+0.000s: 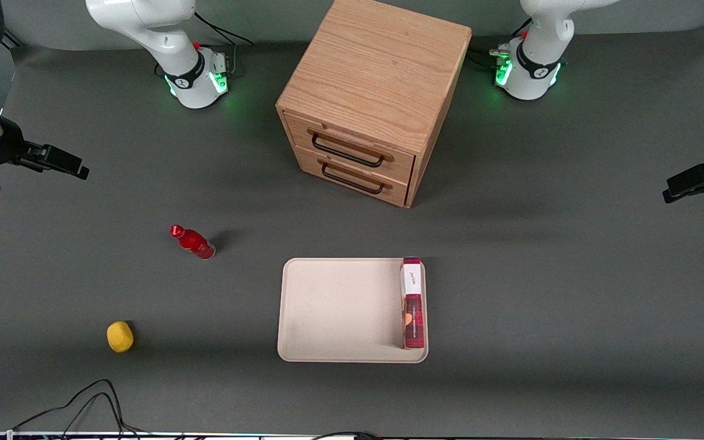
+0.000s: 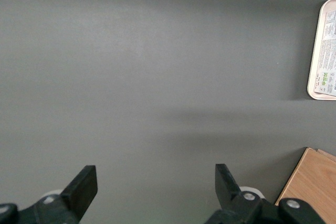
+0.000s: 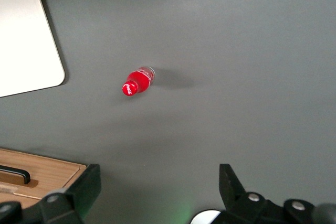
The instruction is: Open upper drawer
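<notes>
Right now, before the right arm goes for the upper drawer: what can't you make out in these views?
- Upper drawer: its inside is hidden in the front view; the front is flush with the cabinet.
- Box on the tray: its print is too small to read there.
- Hand: cut off in the right wrist view, open over bare table, apart from the handle.
- Red bottle: label unreadable.

Front camera looking steeply down on the whole table; both wrist cameras facing downward, closer, sharing the tray [image 1: 303,305] [image 3: 26,51] [image 2: 313,77].
</notes>
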Controlling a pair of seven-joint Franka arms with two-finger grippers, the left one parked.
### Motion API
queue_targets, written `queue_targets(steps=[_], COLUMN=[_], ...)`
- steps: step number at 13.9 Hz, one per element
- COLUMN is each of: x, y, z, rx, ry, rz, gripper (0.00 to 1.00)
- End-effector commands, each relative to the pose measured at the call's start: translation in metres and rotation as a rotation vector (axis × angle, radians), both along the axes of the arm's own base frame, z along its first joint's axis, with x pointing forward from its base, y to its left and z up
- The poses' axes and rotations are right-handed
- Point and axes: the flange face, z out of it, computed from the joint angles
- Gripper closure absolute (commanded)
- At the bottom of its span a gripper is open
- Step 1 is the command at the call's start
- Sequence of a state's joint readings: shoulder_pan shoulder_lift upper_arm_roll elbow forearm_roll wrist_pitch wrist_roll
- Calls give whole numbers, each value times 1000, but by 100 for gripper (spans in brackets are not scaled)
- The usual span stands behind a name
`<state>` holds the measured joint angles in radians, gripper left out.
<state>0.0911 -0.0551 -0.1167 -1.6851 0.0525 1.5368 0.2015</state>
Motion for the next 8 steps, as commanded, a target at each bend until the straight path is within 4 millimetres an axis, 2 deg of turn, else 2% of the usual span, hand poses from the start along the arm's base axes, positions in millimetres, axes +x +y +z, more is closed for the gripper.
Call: queue_targets(steps=[1, 4, 8], x=[-3, 1, 2], y=[-3, 9, 63], z=[11, 16, 20], rx=[-7, -6, -9], ry=[-31, -42, -58], rz=[-9, 33, 132], gripper=[0, 0, 0])
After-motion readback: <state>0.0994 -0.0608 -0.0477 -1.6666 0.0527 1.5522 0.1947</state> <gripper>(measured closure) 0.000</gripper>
